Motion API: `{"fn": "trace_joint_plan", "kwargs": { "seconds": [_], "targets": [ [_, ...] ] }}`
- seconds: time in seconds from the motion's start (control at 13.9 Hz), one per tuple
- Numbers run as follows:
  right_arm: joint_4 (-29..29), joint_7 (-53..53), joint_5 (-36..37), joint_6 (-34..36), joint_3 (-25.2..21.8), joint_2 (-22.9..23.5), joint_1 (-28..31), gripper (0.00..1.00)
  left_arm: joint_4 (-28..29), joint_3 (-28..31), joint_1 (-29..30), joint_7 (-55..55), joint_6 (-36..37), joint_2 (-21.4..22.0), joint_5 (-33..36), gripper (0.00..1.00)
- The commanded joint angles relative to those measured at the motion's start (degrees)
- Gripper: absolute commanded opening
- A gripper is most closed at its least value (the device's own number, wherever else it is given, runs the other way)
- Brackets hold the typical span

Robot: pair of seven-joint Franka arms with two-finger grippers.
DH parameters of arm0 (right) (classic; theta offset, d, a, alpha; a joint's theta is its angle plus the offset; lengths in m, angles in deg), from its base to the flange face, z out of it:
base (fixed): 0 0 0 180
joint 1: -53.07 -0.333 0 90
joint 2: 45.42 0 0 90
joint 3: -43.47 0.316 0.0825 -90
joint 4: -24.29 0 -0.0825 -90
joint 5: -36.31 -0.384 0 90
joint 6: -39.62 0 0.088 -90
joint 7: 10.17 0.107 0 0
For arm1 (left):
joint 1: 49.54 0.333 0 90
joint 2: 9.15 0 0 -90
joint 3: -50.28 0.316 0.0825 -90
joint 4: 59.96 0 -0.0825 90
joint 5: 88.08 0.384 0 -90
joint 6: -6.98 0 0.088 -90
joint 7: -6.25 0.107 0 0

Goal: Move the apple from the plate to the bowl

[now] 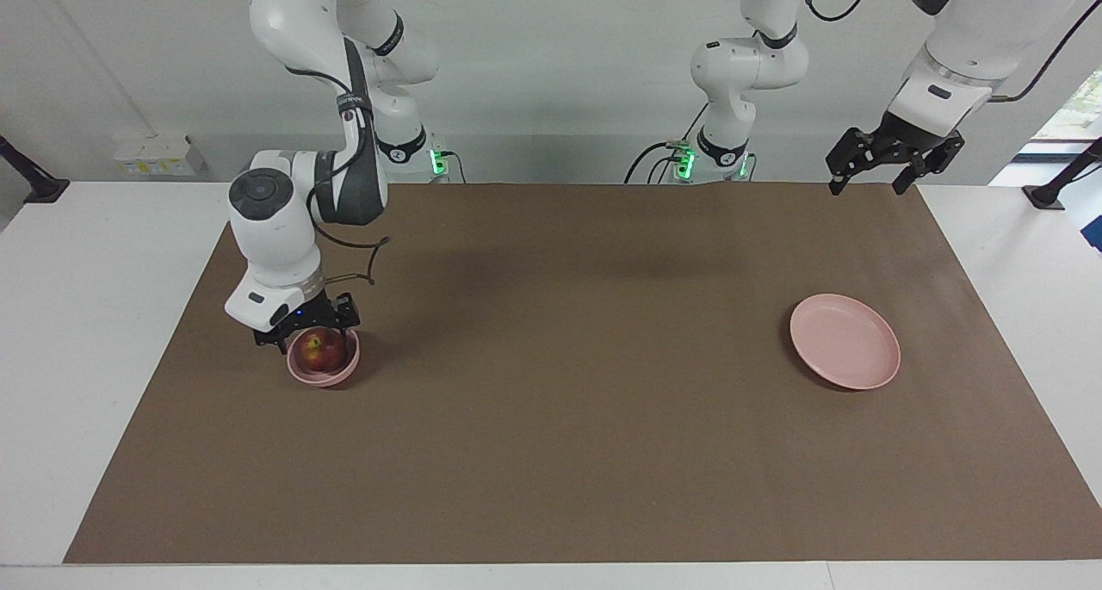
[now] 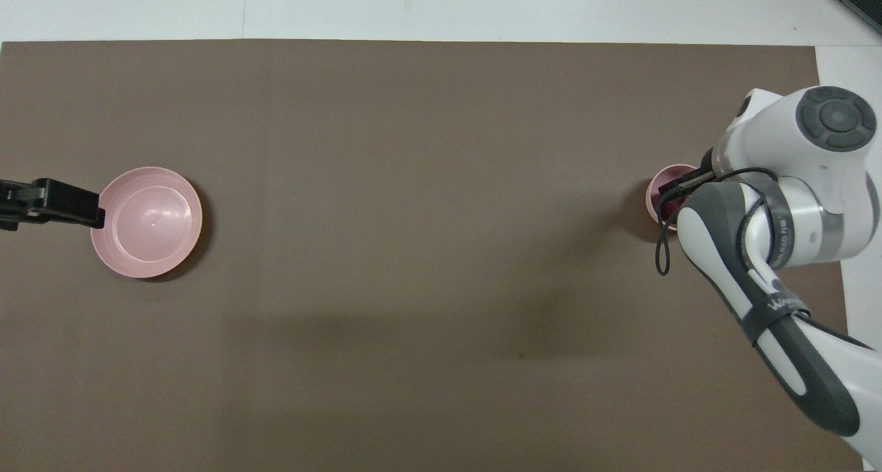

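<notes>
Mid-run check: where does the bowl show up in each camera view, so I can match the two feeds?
Facing view: the bowl sits at the lower left on the brown mat, under the right gripper, with the apple in it.
Overhead view: the bowl is at the right edge, mostly hidden by the right arm; only part of its rim shows.
Shared landmark: the plate, bare, toward the left arm's end of the table.

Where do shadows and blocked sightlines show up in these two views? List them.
Facing view: the plate casts a thin dark crescent; the right gripper partly covers the bowl and apple. Overhead view: the right arm hides most of the bowl.
</notes>
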State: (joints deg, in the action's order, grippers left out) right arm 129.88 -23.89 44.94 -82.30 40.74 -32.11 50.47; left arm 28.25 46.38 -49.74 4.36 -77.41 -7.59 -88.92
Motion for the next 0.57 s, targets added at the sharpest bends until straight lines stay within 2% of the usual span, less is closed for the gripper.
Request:
{"fn": "trace_joint_plan", "kwargs": {
  "seconds": [0.0,0.22,0.36,0.5],
  "targets": [
    [0.14,2.37,-1.68,4.05,0.44,-4.34,0.49,1.00,-0.85,-0.23,0.73,-0.39,0.45,-0.33,-0.83,1.00],
    [-1.43,7.28,-1.86,10.80,0.53,-8.47,0.23,1.00,-0.85,-0.23,0.73,-0.39,0.45,-0.33,-0.83,1.00],
    [-3.02,9.14,-7.10,15.90,0.35,-10.93,0.40,1.00,-0.85,-0.23,0.73,-0.39,0.45,-0.33,-0.83,1.00],
    [-3.11,9.23,-8.01,18.20,0.00,-13.83,0.49,1.00,-0.85,-0.23,0.73,-0.39,0.45,-0.33,-0.83,1.00]
  ]
}}
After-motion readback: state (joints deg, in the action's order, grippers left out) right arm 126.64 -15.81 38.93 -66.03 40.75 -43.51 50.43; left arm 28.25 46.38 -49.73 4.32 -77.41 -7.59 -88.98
